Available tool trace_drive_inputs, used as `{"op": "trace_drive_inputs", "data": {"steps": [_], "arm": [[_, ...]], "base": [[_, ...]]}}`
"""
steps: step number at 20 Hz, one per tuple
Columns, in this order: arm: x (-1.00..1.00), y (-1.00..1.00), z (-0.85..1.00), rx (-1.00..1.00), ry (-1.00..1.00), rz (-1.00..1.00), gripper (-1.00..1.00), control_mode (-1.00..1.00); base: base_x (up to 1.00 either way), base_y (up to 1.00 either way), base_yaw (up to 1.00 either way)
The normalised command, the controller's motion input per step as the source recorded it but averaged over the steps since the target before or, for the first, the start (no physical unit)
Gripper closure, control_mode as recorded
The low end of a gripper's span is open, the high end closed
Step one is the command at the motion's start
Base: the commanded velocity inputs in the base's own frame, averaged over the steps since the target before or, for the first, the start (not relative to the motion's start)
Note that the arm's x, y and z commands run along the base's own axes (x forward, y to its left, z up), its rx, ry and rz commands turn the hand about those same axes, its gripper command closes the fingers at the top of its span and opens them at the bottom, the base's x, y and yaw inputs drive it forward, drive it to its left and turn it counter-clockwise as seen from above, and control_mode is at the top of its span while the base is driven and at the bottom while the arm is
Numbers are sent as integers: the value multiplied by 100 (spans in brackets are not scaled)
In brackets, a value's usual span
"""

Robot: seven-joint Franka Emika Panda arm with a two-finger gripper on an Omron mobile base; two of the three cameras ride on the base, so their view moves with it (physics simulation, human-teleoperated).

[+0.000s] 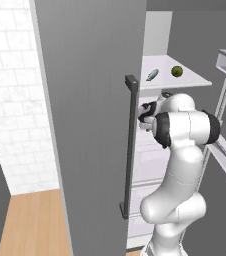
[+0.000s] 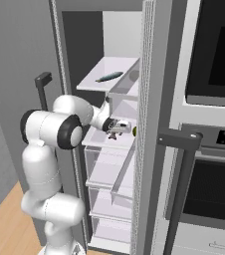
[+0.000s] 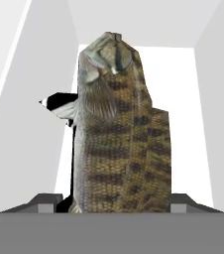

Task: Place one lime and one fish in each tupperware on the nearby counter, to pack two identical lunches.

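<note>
Left base view shows a tall grey fridge door [image 1: 90, 125] standing open at the left, its dark bar handle [image 1: 130, 145] just left of the hand. On the white upper shelf [image 1: 185, 80] lie a pale grey fish [image 1: 152, 75] and a lime [image 1: 177, 71], near each other but apart. From the right base view, the gripper [image 2: 118, 127] reaches into the fridge below that shelf, above clear drawers [image 2: 109, 174], with an oven stack [image 2: 209, 149] at the right. Hand view has the brown-olive fish [image 3: 121, 134] filling the space between the two finger tips [image 3: 44, 202], which flank its flanks closely; the jaws appear clamped on it. White fridge walls surround it. Light wood floor [image 1: 32, 225] lies below.
</note>
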Motion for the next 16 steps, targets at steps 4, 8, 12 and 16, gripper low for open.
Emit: {"op": "trace_drive_inputs", "data": {"steps": [4, 8, 12, 16], "arm": [[-74, 0, 60, 0, 0, 0, 100, -100], [-59, 0, 86, 0, 0, 0, 100, -100], [-92, 0, 62, 0, 0, 0, 100, -100], [-100, 2, 1, 0, -4, 0, 100, -100]], "base": [[0, 0, 0], [0, 0, 0], [0, 0, 0], [0, 0, 0]]}}
